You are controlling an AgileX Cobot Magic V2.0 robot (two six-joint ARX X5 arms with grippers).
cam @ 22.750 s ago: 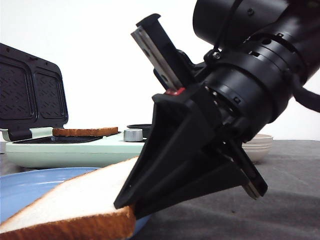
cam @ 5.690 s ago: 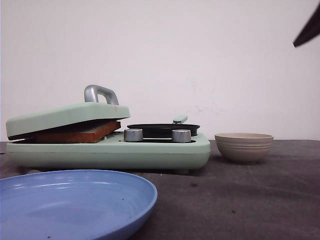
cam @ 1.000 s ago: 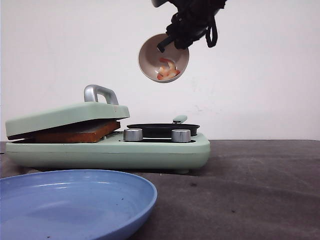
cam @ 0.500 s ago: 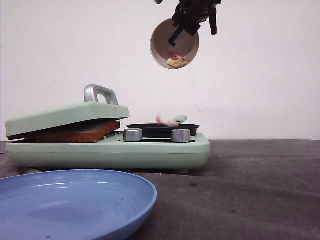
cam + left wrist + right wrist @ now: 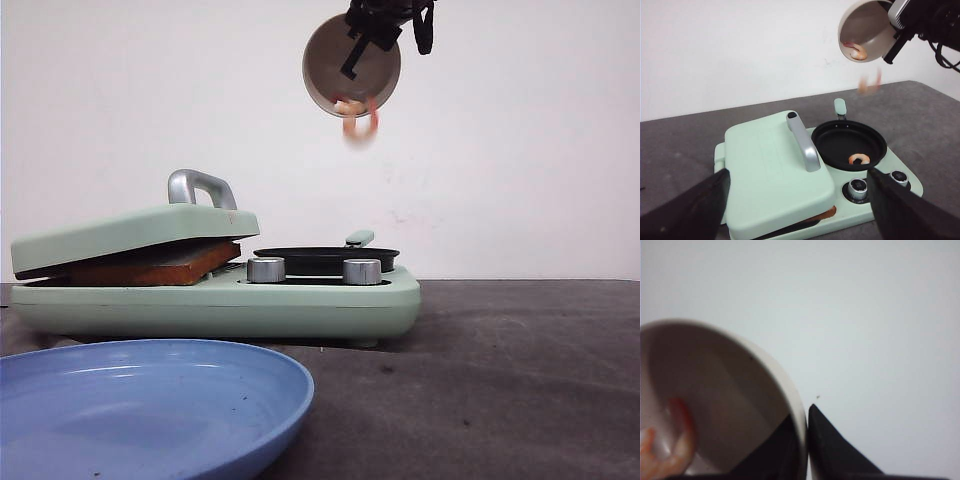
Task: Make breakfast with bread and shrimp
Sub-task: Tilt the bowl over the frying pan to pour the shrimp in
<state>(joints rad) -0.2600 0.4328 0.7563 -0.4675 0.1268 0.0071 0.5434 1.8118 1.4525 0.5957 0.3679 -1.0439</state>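
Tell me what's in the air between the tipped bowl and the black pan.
One blurred falling shrimp, seen in the left wrist view, between bowl and pan. The front view shows it just below the bowl's rim.

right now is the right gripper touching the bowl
Touching. In the right wrist view the bowl rim sits clamped between the two dark fingers of the right gripper, with no gap on either side.

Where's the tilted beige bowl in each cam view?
Front: the bowl is top centre, high above the black pan, held by the right tool.
Left wrist: the bowl is upper right, above the pan.
Right wrist: the bowl fills the lower left, its rim pinched by the tool.
Shared landmark: the shrimp left inside the bowl.
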